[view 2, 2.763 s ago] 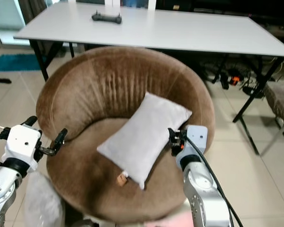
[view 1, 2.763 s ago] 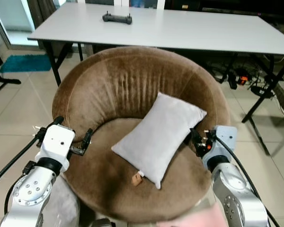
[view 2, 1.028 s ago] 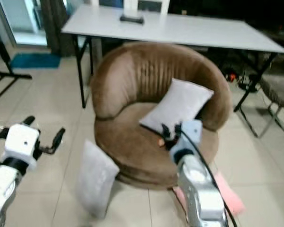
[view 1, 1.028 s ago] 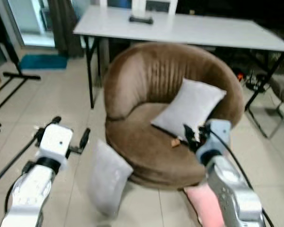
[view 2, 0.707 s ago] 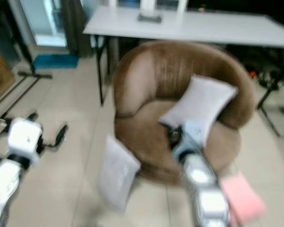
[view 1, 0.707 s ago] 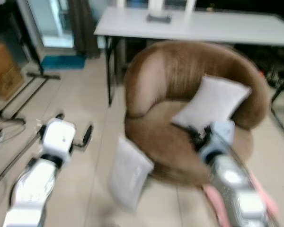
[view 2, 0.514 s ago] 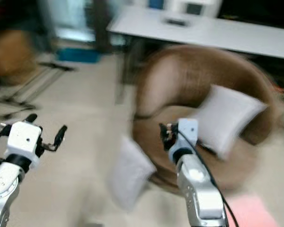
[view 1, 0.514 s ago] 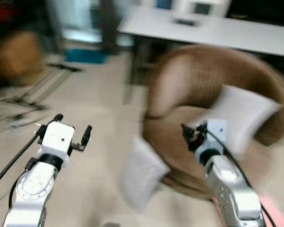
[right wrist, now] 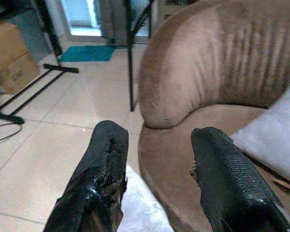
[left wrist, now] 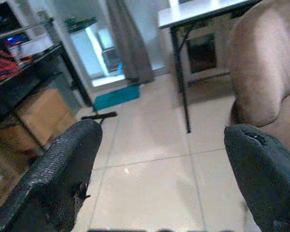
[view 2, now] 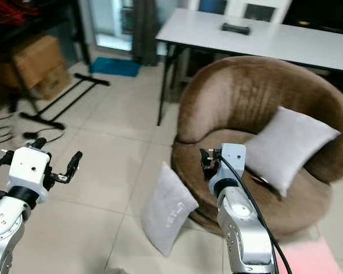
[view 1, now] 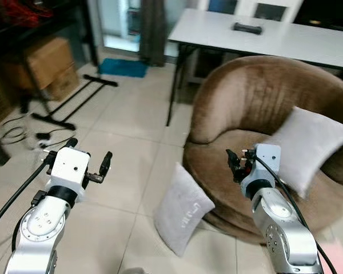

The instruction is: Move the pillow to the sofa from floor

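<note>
While 1 grey pillow (view 1: 182,216) leans against the brown sofa (view 1: 257,103), left gripper (view 1: 87,157) and right gripper (view 1: 235,165) hover released, empty.

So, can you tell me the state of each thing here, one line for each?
Floor pillow: standing on edge on the tiles, leaning against the sofa base.
Sofa pillow: on the seat, propped against the backrest.
Brown sofa: upright.
Left tool: open, holding nothing.
Right tool: open, holding nothing.
</note>
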Robot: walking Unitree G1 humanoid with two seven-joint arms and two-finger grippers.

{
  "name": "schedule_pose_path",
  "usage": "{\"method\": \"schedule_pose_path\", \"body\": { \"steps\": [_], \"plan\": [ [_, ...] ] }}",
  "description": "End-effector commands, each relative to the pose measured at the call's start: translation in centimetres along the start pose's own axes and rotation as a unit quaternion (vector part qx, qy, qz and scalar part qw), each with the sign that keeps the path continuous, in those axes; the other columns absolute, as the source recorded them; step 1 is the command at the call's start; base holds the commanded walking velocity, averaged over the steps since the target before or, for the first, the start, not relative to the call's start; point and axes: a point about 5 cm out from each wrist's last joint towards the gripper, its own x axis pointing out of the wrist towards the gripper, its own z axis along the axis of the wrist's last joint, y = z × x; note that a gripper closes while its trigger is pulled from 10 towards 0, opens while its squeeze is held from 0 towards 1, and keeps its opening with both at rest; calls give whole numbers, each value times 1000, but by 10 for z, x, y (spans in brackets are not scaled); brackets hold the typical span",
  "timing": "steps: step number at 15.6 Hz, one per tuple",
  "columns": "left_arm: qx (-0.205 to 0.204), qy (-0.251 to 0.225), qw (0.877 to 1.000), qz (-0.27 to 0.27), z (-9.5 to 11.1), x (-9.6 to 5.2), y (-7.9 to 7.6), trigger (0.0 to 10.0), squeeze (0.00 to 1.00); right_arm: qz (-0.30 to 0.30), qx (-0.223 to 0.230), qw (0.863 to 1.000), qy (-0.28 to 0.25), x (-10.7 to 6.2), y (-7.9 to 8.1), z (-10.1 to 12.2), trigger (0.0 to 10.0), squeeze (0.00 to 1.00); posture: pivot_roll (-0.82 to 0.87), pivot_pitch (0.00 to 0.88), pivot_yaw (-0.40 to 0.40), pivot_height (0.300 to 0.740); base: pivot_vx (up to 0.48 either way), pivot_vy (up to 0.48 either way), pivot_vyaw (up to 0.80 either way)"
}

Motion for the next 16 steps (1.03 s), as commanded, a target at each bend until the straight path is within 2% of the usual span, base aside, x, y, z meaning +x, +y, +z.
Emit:
{"method": "schedule_pose_path", "body": {
  "steps": [1,16],
  "plan": [
    [-2,2,1000,-8,0,1,-2,10000,0,-16,12,1000,4,1,-6,1,10000,0,99,0,-39,740,315,0,-800],
    [-3,-1,1000,-17,2,1,-5,10000,0,-26,-8,1000,-4,2,-10,2,10000,0,98,0,-43,740,347,0,0]
  ]
}}
